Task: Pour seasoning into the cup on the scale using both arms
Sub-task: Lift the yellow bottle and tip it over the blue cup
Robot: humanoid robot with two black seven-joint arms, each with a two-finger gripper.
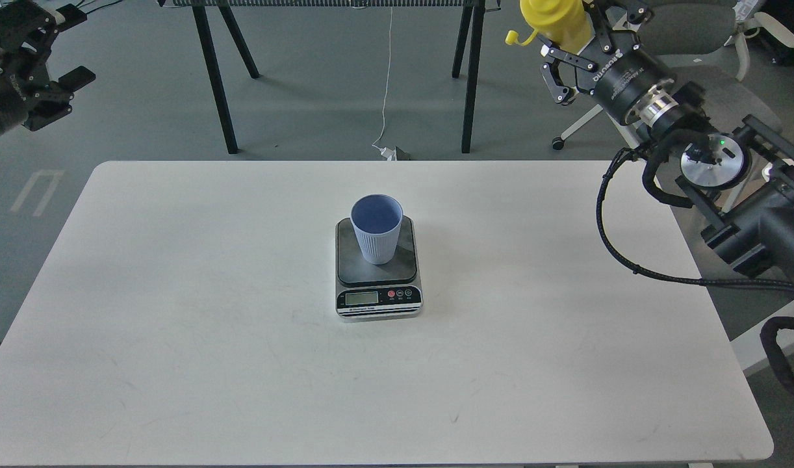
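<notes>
The light blue ribbed cup [376, 229] stands upright on the dark platform of the small scale [378, 298] at the middle of the white table. My right gripper [582, 36] is shut on the yellow seasoning bottle [554, 17] and holds it high above the table's far right corner. The bottle's top is cut off by the frame's upper edge, and its small tethered cap [512, 38] hangs to the left. My left gripper [49, 45] is raised off the table at the far left, with its fingers spread apart and empty.
The white table [176, 292] fills most of the view. A black-legged table [228, 65] stands behind it, a white cable [385, 84] hangs to the floor, and a grey office chair [709, 78] stands at the back right behind my right arm.
</notes>
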